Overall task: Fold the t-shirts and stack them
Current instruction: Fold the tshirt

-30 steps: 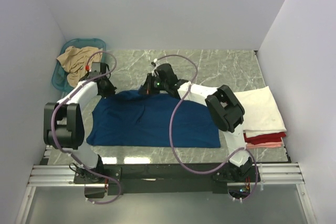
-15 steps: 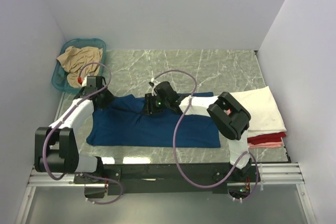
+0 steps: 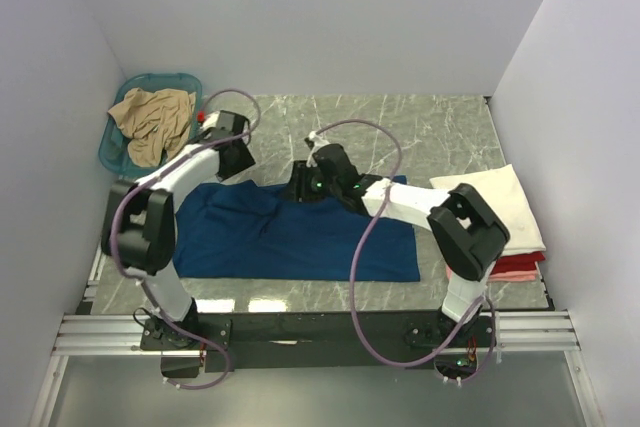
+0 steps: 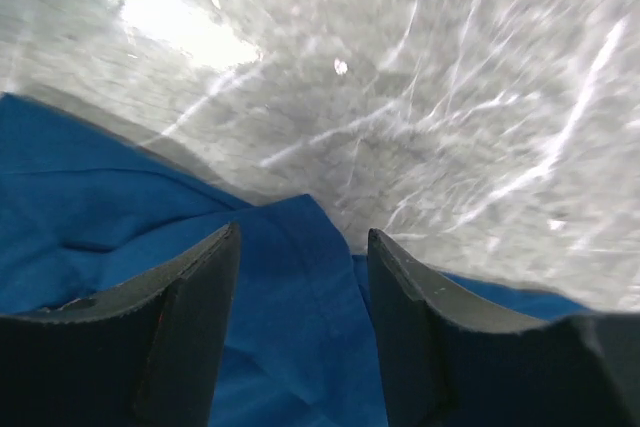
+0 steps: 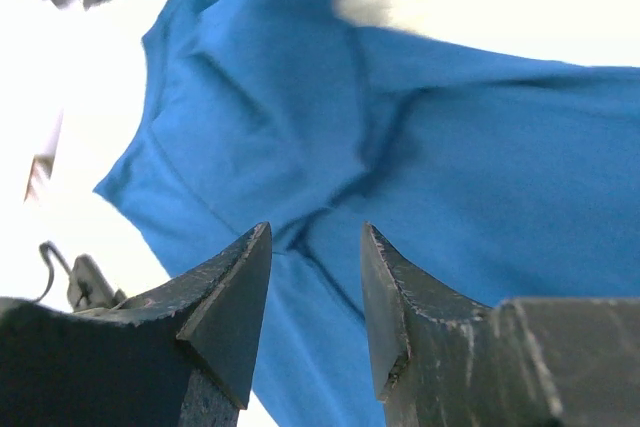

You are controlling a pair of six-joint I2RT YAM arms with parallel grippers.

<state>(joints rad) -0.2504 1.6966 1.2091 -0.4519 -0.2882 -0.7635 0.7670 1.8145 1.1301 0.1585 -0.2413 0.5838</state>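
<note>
Reaching fwd: L pincer [image 3: 238,161], R pincer [image 3: 304,187] over tee [image 3: 290,242].

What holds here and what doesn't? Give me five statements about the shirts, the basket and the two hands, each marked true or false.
1. The dark blue t-shirt lies spread on the marble table. True.
2. The teal basket holds a red shirt. False: it holds a tan t-shirt.
3. A cream-white t-shirt tops the folded stack at the right. True.
4. The left hand is clamped shut. False: its fingers stand apart, with blue cloth showing between them.
5. The right hand is over the folded stack. False: it is at the dark blue t-shirt's far edge.
</note>
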